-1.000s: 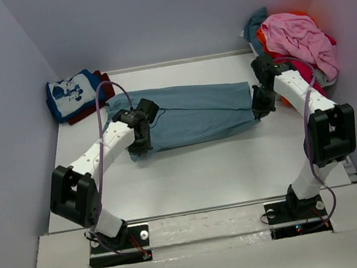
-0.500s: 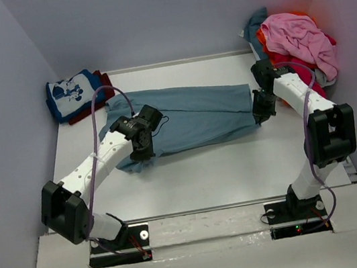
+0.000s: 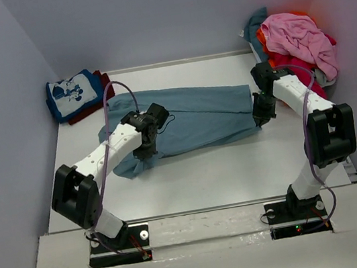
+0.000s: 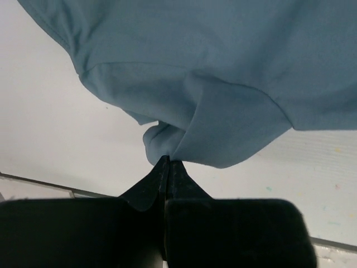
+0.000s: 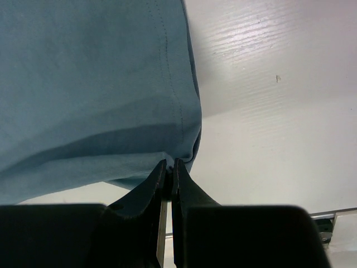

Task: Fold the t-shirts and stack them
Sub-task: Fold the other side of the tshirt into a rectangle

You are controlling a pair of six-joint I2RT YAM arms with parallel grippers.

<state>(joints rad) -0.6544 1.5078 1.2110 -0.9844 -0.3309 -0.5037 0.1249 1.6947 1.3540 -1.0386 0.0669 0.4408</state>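
A plain slate-blue t-shirt lies stretched across the middle of the table. My left gripper is shut on its left end, where the cloth bunches into a fold at my fingertips. My right gripper is shut on the shirt's right hem corner, pinched at my fingertips. A folded blue tee with white cartoon print lies on a dark red one at the back left. A heap of pink, red, orange and teal tees sits at the back right.
Grey walls close in the left, back and right sides. The white tabletop runs to a metal strip at the near edge, by the arm bases. The heap is close behind my right arm.
My left gripper has barely moved and still holds the shirt's left end; a flap now trails near the left arm. The right gripper has barely moved.
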